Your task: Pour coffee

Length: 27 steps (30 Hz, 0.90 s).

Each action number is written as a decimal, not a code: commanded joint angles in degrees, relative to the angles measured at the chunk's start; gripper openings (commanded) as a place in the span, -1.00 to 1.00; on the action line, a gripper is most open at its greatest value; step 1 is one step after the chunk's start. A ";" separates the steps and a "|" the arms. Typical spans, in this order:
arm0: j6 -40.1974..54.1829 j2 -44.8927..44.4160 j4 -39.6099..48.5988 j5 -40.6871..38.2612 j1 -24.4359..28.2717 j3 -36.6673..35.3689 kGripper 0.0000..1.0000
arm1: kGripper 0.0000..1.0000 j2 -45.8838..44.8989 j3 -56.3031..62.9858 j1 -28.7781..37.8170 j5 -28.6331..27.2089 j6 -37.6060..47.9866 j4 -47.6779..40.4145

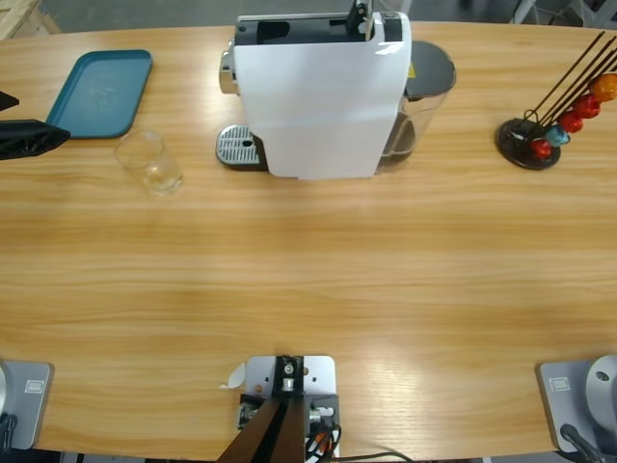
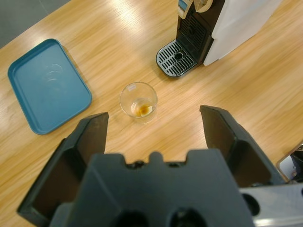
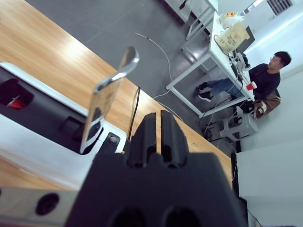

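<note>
One glass (image 1: 149, 162) w/ coffee (image 1: 166, 179) stands on surface (image 1: 308, 280) btwn teal tray (image 1: 101, 92) & coffee machine (image 1: 323, 92). Left wrist: left fingers (image 2: 154, 123) spread, released, above glass. Right wrist: right fingers (image 3: 160, 137) clenched, empty, beside machine lever (image 3: 111, 92); person (image 3: 265, 78) seated far off.

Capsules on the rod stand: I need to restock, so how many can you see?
5 capsules on the stand at the table's right end: orange highest, then red ones at and lowest. More may be hidden beyond the picture's edge.
</note>
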 commanded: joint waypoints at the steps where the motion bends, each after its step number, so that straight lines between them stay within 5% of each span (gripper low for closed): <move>1: 0.39 1.41 -0.59 -0.76 -0.35 1.26 0.66 | -1.00 4.31 -1.19 1.21 -1.53 0.42 -0.55; 27: 0.39 1.28 -0.50 -0.76 -0.35 1.26 0.66 | -1.00 16.51 -10.21 2.27 -2.76 -3.96 -0.46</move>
